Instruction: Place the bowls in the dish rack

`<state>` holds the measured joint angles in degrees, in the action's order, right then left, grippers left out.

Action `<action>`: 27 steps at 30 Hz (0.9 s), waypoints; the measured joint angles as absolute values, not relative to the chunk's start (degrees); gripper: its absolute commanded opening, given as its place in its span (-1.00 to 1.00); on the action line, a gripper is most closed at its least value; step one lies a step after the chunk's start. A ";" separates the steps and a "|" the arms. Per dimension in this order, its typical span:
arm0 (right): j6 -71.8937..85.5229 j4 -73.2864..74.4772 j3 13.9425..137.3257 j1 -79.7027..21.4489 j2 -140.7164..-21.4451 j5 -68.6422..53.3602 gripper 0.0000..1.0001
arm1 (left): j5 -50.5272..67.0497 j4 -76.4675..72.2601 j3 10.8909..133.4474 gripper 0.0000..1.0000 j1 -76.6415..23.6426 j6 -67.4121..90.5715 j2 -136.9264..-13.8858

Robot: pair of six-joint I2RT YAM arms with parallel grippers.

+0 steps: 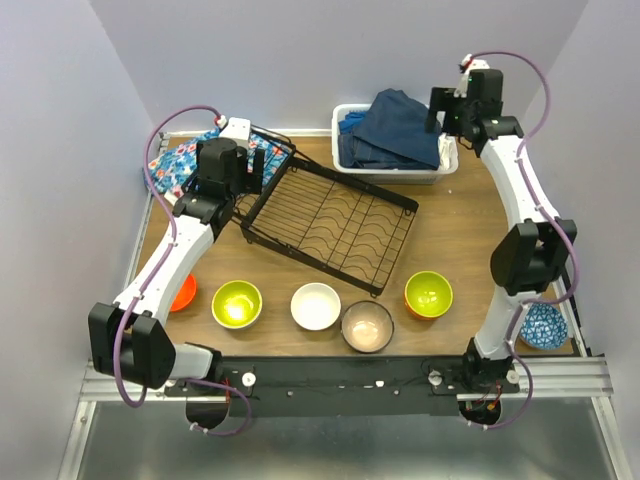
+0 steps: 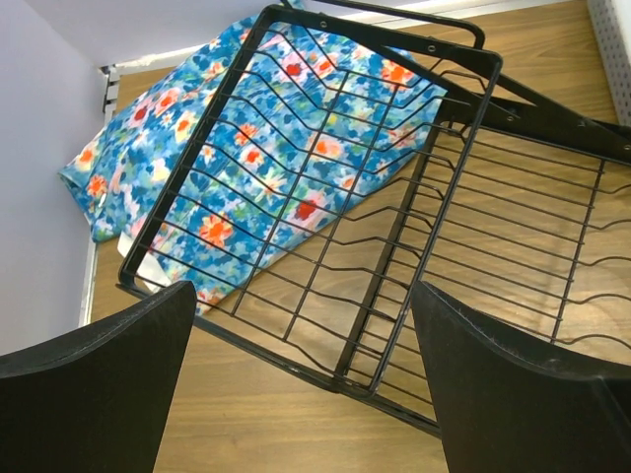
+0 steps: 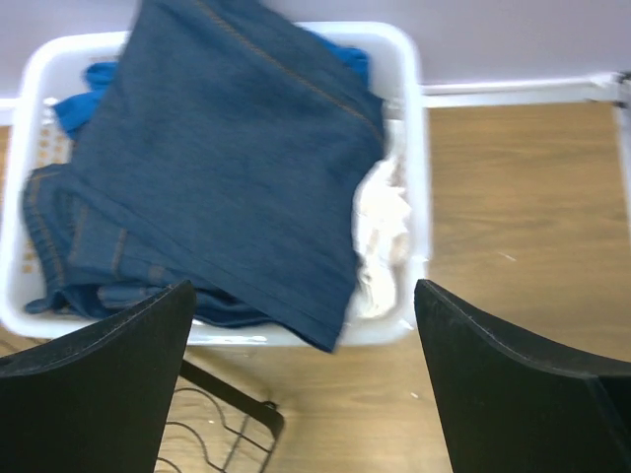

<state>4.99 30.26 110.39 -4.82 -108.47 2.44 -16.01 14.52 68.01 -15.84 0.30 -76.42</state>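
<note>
Dish rack (image 1: pixel 330 215) on bench (image 1: pixel 460 230), below left tool (image 2: pixel 304 288), spread wide and holding nothing; right tool (image 3: pixel 304 286), equally wide and unladen, hangs just beside white bin (image 3: pixel 416 177) of denim (image 3: pixel 227 158).

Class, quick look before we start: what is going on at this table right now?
Two robot arms are set to load bowls into the dish rack, but nothing is held yet. The left arm hangs over the rack's far-left end, jaws open. The right arm is over the white bin of clothes, jaws open too. No bowl is in the rack: the yellow-green bowl, white bowl, beige bowl and orange bowl sit near the front edge.
</note>
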 measured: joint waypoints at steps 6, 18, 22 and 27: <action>4.89 30.06 116.40 -8.67 -113.93 -3.95 1.00 | -15.53 15.31 67.09 0.98 -13.65 0.80 -75.92; 5.85 23.33 130.23 -14.44 -125.67 -15.11 -0.98 | -14.04 16.16 63.05 0.98 -10.85 2.92 -73.95; 7.49 21.98 132.97 -19.20 -130.72 -14.70 -0.99 | -12.99 16.29 61.12 0.98 -9.56 4.03 -71.96; 8.67 20.86 135.70 -26.06 -138.28 -13.15 -0.99 | -12.43 16.99 57.78 0.98 -6.59 5.56 -68.79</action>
